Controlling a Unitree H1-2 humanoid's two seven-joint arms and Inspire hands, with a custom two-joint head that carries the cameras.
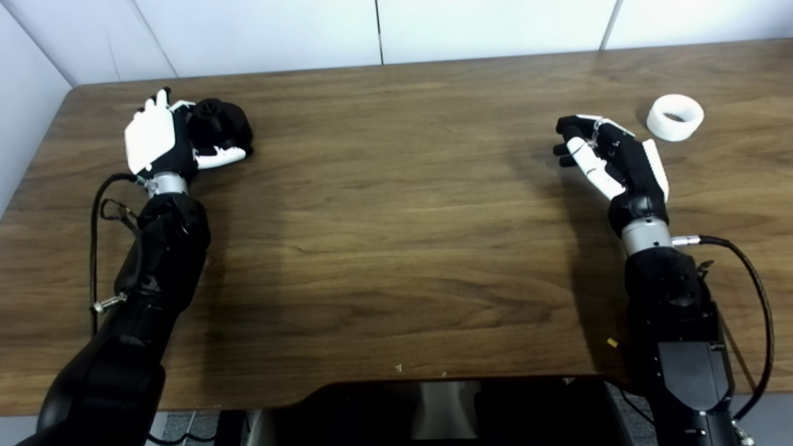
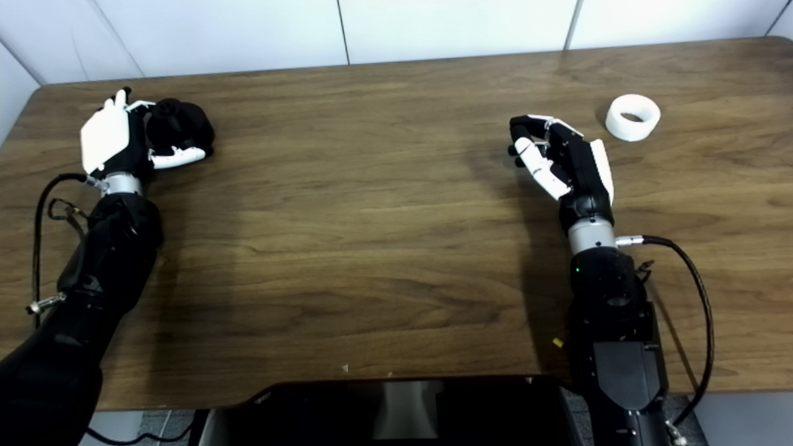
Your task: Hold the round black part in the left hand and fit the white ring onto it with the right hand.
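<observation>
On table's far left, left hand (image 1: 162,139) around black part (image 1: 223,122), white ring (image 2: 632,117) apart

A dark wood-grain counter (image 1: 396,235) fills nearly the whole view, its far left corner rounded. Behind the counter stands a pale wall (image 1: 260,31) of flat panels, parted by thin dark vertical seams. A side wall (image 1: 25,111) runs along the counter's left edge. Soft light puts a faint sheen on the counter's far edge. Past its near edge, grey floor (image 1: 186,427) shows.
</observation>
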